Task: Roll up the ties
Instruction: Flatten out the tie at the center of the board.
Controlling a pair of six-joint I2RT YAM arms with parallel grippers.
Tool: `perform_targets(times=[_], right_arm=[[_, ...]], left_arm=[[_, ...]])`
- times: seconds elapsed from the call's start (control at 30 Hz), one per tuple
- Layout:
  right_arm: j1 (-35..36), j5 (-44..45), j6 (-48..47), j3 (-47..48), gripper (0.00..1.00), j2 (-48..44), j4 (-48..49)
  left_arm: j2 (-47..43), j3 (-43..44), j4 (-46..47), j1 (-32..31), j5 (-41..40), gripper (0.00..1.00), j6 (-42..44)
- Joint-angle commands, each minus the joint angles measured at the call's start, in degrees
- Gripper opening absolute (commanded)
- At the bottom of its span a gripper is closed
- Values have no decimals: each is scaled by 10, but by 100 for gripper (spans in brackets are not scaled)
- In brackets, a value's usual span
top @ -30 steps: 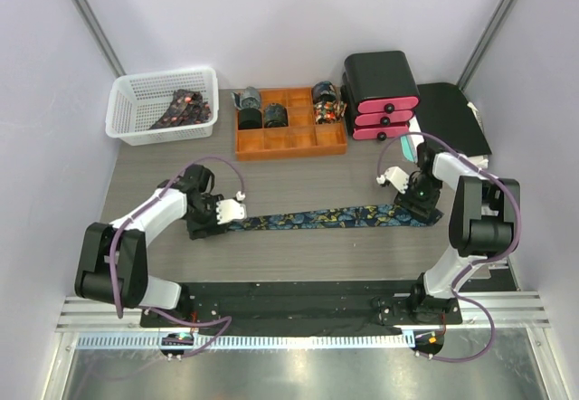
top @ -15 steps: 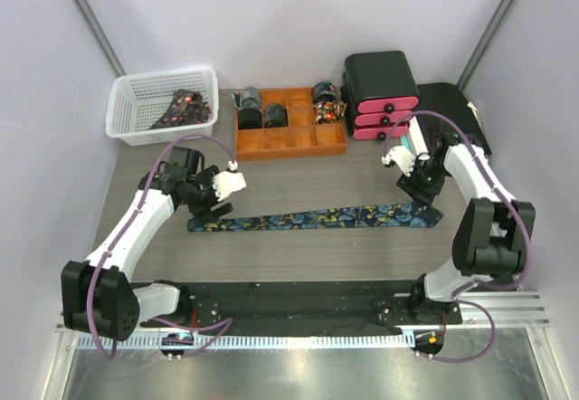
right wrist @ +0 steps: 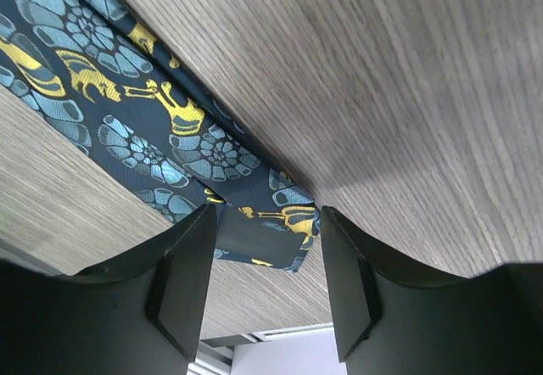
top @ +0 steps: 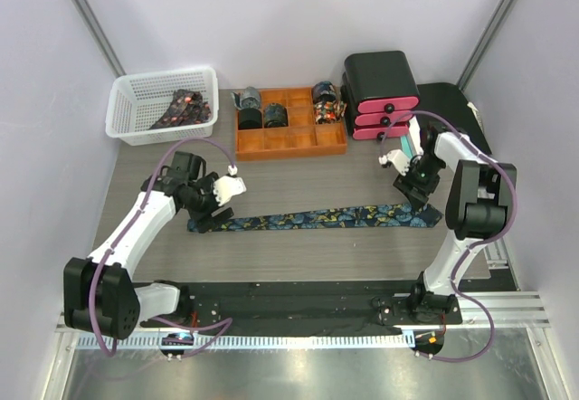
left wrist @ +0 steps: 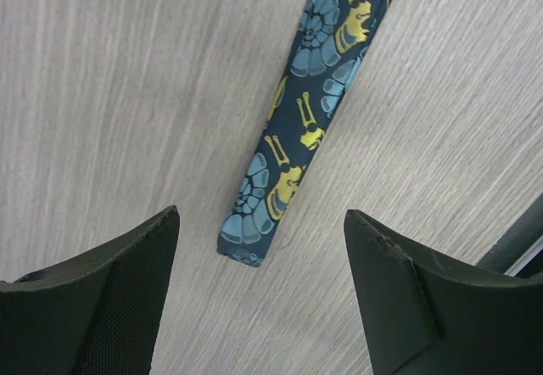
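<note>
The left gripper (left wrist: pixel 260 215) and right gripper (right wrist: pixel 267 212) have been opened; the long navy teal-gold fabric tie (top: pixel 317 216), laid flat mid-frame, must next be rolled from one end.

Grey wood-grain table (top: pixel 298 178) underneath it all, white plastic mesh basket (top: pixel 123 103) far left, orange compartment tray (top: pixel 298 138) near it; pink three-drawer chest (top: pixel 382 88) with black top, dark flat case (top: pixel 452 115) just beyond

Tie (top: pixel 317 217): navy, teal shells, gold snails; tray (top: pixel 289 152) orange.
</note>
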Motion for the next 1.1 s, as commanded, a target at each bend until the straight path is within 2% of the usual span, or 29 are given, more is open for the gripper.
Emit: perform_targets(times=[0.0,0.2,0.37,0.53,0.8,1.07], right_arm=[[-2,17,-12,17,59,10,-11],[-2,26,-11,33,55,33,-12],[-2,31,-13,34,35,30,-13],[-2,28,-13,42,22,4,-27],[-2,21,-10,39,17,-40,-79],[-2,37,-13,-11,17,-63,-104]], left_arm=[[-10,-10,11,0,12,79,-7],[-2,-10,13,1,7,79,-5],[-5,-12,18,1,-1,79,3],[1,-13,22,0,1,79,0],[7,-14,29,0,3,79,-1],[13,-14,29,1,-6,79,1]])
